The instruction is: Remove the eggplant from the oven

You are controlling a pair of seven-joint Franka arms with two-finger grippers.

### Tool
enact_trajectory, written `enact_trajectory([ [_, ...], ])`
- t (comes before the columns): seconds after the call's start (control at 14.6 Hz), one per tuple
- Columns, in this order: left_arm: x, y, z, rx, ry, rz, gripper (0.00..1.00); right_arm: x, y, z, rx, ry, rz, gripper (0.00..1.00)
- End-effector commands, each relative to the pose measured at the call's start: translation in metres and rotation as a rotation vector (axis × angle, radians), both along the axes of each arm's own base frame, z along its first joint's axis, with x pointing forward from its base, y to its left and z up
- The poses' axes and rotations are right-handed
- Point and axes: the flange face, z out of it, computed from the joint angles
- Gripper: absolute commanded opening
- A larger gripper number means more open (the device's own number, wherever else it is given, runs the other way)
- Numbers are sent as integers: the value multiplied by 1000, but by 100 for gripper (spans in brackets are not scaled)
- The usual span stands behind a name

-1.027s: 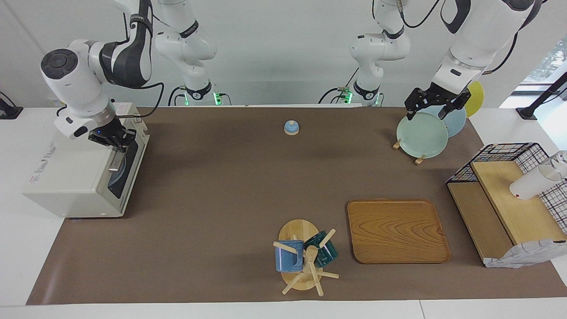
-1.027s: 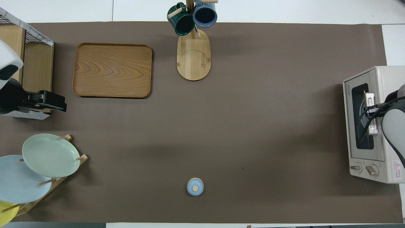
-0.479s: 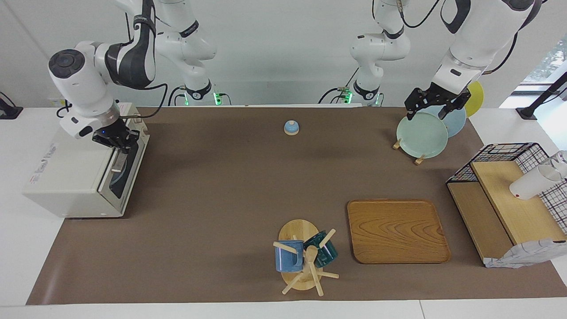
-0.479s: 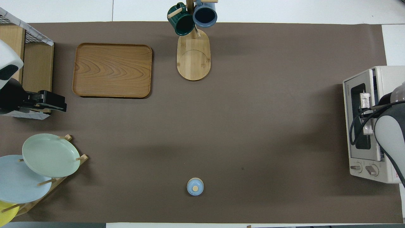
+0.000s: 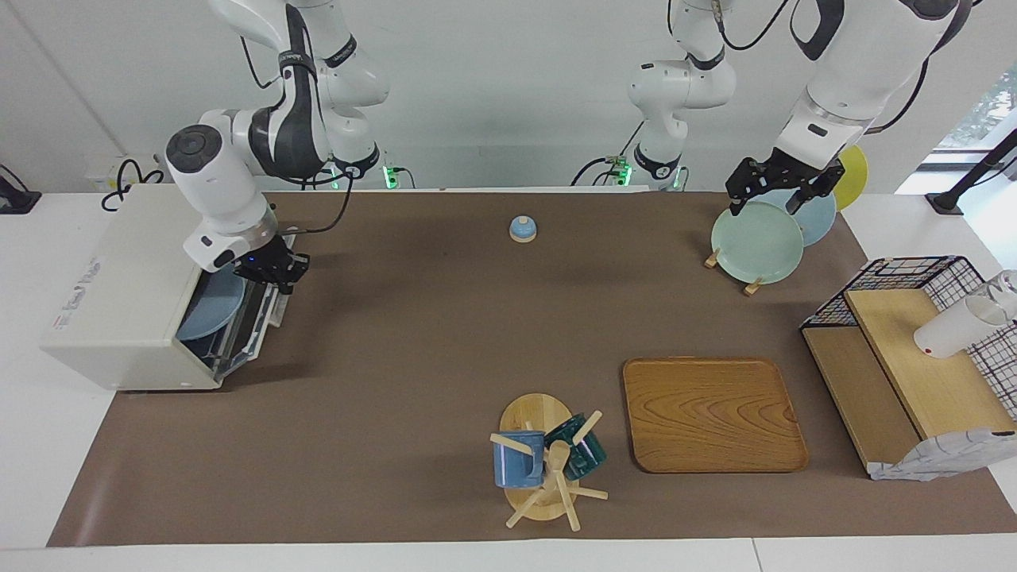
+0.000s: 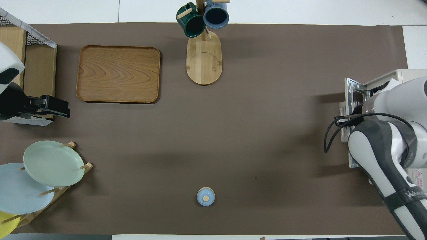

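Where the oven point(image 5: 119, 310) door had been upright, the right gripper point(image 5: 274, 274), clamped on its handle, had swung it down; no eggplant showed inside yet. Left gripper point(image 5: 783, 187) waited agape, empty, over the plates point(image 5: 755, 242).

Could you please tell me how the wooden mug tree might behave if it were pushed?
Probably top-heavy: the blue mug and dark green mug hang high on the mug tree pegs, above its oval base. A high push may tip it, and the mugs could swing or slip off. Pushed low, it likely slides.
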Motion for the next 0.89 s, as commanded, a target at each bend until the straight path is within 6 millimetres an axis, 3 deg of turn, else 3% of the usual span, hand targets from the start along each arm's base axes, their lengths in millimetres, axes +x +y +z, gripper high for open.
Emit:
enact_trajectory([
  [0.0, -2, 3, 1, 22, -9, -3, 100, 2, -7, -26, -7, -42, -36, 0],
  [0.34, -2, 3, 1, 22, -9, -5, 100, 8, 31, -67, -11, -46, -78, 0],
  [0.48, -2, 3, 1, 22, -9, -3, 100, 8, 32, -76, -12, -36, -87, 0],
  [0.68, -2, 3, 1, 22, -9, -3, 100, 14, 42, -63, -8, -17, -89, 0],
  [0.82, -2, 3, 1, 22, -9, -5, 100, 23, 60, -32, -4, 26, -99, 0],
])
